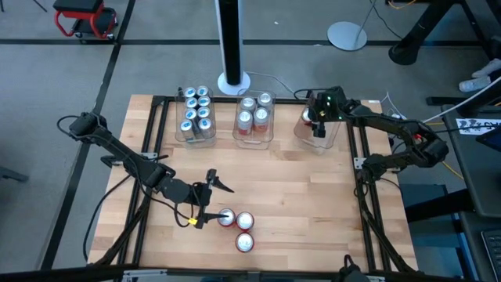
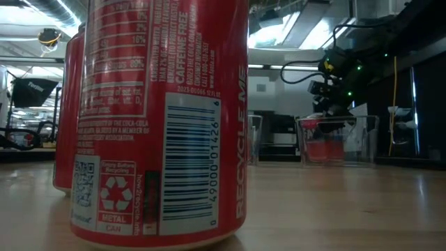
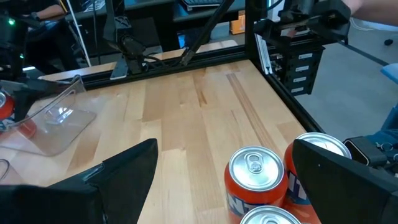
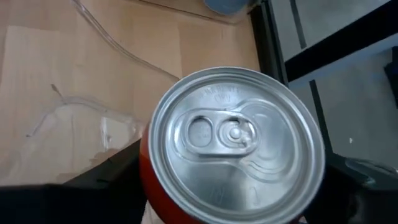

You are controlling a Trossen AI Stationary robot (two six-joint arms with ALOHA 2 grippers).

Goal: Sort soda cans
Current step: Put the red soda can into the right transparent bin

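1. Wooden table [image 1: 313, 188], black frame round it. Three clear tubs along the far edge.
2. Left tub [image 1: 196, 116]: packed w/ teal-blue cans [image 1: 197, 112], silver tops up, two rows.
3. Middle tub [image 1: 254, 119]: silver-grey cans at the far end, red ones at the near end; four in all.
4. Right tub [image 1: 317, 129]: one red can [image 1: 308, 117] inside, upright. Low view shows red through the clear wall.
5. Right gripper [image 1: 319, 119] over the right tub, directly above that can. Right wrist view: silver can top [image 4: 233, 140] w/ pull tab fills the frame, dark fingers [image 4: 109, 180] to either side of the red body. Jaws look spread round the can; can't tell if they still pinch it or stand clear of it.
6. Near edge of table, centre: three red cans [image 1: 239, 229] upright in a tight cluster, just beside each other, two farther back and one nearer the edge.
7. Left gripper [image 1: 210, 205] at the cluster, jaws wide apart, nothing held. One finger overlaps the leftmost can [image 1: 225, 217] in view. Left wrist view: two dark fingers [image 3: 124, 177] splayed, can tops between them & unclamped; contact can't be told.
8. Low view: one red can [image 2: 164, 118] very close to lens, barcode & recycle mark facing; another just behind it on the left.
9. Floor beyond the table: white pole base [image 1: 233, 80], red stool [image 1: 84, 17].
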